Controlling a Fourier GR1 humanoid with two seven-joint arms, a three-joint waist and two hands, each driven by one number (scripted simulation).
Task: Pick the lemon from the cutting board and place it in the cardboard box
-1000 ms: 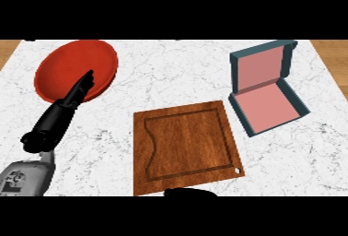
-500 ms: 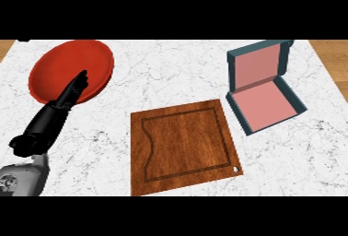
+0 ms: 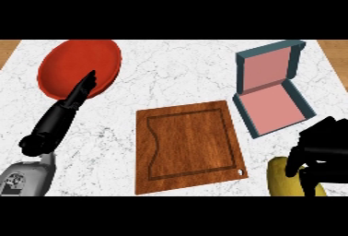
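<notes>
The right robot hand (image 3: 319,150), which showed nowhere half a second ago, has come into view at the lower right with its fingers curled over the lemon (image 3: 285,177), grasping it to the right of the cutting board (image 3: 189,144) and just below the open cardboard box (image 3: 273,94); the pick looks done, leaving only the carry forward and the release. The left robot hand (image 3: 76,94) lies slack and straight-fingered over the near edge of the red plate (image 3: 81,64) on the worktop (image 3: 170,78), well apart from the route. Only the box's near wall stands between lemon and pink floor.
</notes>
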